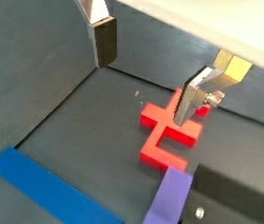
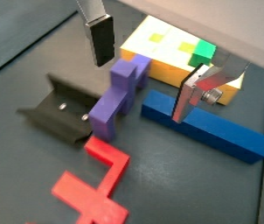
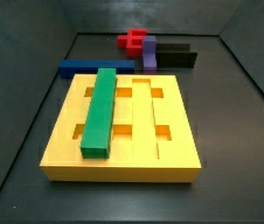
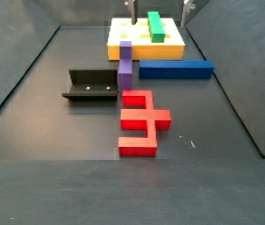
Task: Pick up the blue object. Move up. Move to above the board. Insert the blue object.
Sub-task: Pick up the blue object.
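Dark grey worktop (image 4: 53,79) is seen beneath the board (image 3: 170,140). Beside its edge, flat, the blue object (image 4: 176,69) is laid. Above it, the fingers (image 2: 146,61) are spread, nothing being grasped.

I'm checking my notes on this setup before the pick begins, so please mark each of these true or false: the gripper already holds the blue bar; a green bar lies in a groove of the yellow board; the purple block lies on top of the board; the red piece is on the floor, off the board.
1. The gripper already holds the blue object. False: in both wrist views the fingers stand apart with nothing between them, and the bar lies on the floor.
2. A green bar lies in a groove of the board. True.
3. The purple block lies on top of the board. False: it lies on the floor, between the fixture and the blue object.
4. The red piece is on the floor, off the board. True.
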You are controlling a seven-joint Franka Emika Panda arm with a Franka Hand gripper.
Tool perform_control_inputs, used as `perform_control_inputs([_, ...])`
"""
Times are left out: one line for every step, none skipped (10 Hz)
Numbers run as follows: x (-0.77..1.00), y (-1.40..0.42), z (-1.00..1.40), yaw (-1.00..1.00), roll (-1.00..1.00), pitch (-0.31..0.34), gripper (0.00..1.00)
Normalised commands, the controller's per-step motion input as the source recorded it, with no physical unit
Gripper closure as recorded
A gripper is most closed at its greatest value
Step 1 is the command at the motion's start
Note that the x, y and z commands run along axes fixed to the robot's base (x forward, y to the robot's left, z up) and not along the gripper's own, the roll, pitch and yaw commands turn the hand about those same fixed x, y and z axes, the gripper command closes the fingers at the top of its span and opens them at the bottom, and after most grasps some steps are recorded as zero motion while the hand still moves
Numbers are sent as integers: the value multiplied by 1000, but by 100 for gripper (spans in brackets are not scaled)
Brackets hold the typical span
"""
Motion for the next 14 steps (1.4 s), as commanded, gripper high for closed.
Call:
perform_control_inputs([0, -217, 0, -937, 0, 0, 0])
perform_control_inputs([0, -211, -54, -920, -23, 0, 0])
perform_control_inputs([0, -171, -180, -934, -63, -9, 0])
perform_control_inputs([0, -163, -294, -909, -86, -77, 0])
perform_control_inputs([0, -149, -269, -937, -71, -71, 0])
perform_control_inputs([0, -137, -137, -1000, 0, -27, 0])
perform_control_inputs([0, -206, -134, -914, 0, -27, 0])
perform_control_inputs([-23, -186, -226, -886, -34, -66, 0])
perform_control_inputs([-49, -146, -294, -894, -67, -94, 0])
perform_control_inputs([-140, -117, -383, -849, -117, -137, 0])
perform_control_inputs([-197, -11, -409, -863, -149, -149, 0])
perform_control_inputs([-266, 0, -417, -834, -170, -156, 0])
perform_control_inputs([-380, -66, -406, -694, -179, -157, 0])
perform_control_inputs([-426, -180, -397, -600, -153, -141, 0])
